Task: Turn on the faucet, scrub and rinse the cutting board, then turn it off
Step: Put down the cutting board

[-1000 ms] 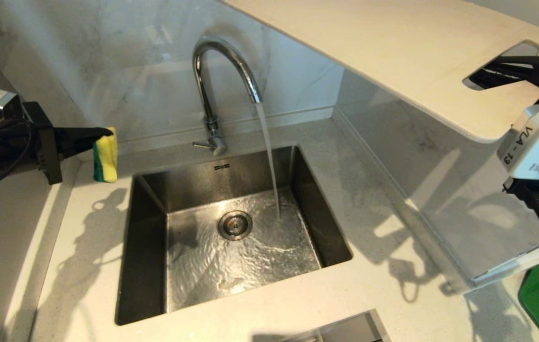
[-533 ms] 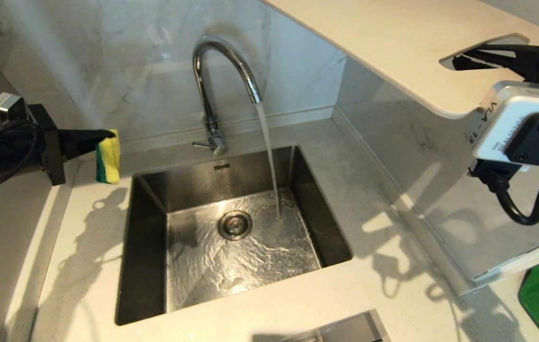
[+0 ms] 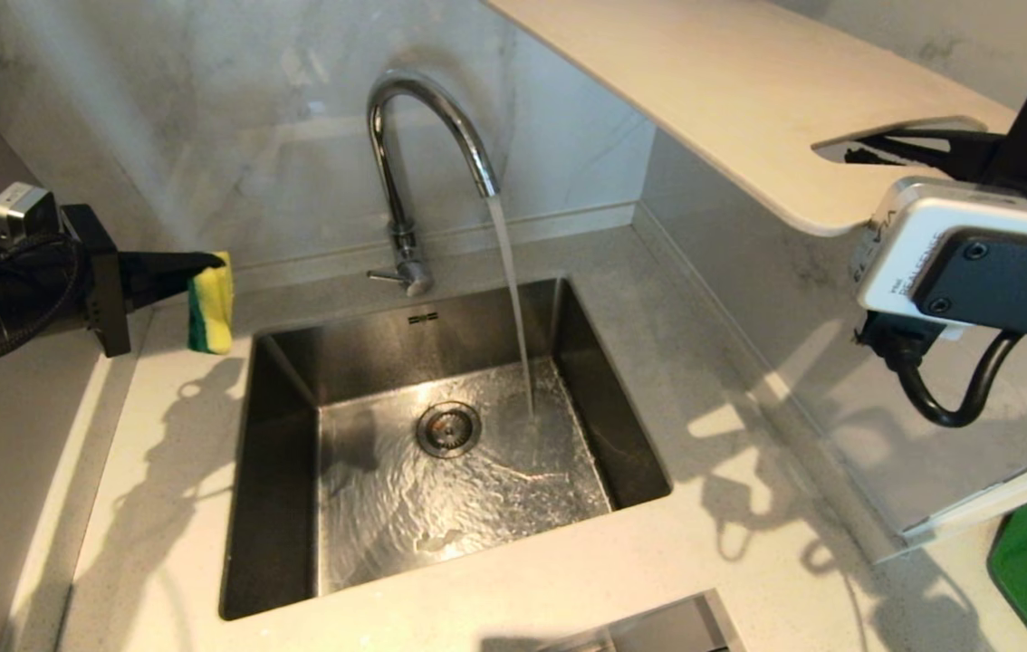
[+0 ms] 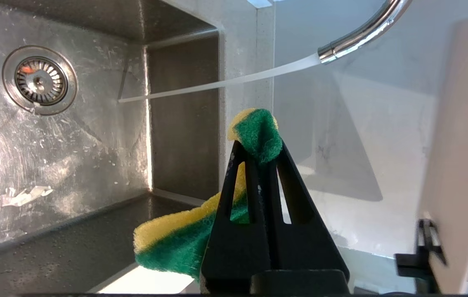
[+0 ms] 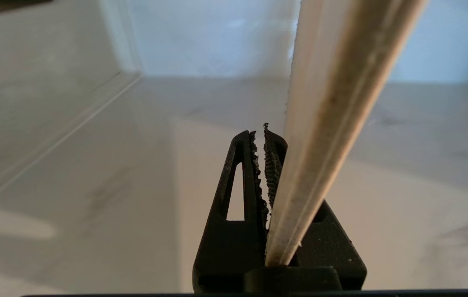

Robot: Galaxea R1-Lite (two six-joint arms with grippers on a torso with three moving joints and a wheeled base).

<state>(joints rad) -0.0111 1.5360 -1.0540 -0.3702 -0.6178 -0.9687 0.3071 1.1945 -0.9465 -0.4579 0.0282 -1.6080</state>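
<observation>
We have the tap [image 3: 427,136] running into the sink [image 3: 283,507]. Our right gripper [image 3: 907,149] pinches the board [image 3: 731,81] at its handle slot, high to the right of the spout; our left gripper [image 3: 192,267] is clamped on the sponge [image 3: 210,303] over the counter [image 3: 731,362]. We should swing the board under the stream, tilted to drain into the sink, then wipe it flat with the sponge

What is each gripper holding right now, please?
Left gripper: closed on the sponge.
Right gripper: closed on the cutting board, at its handle end.
</observation>
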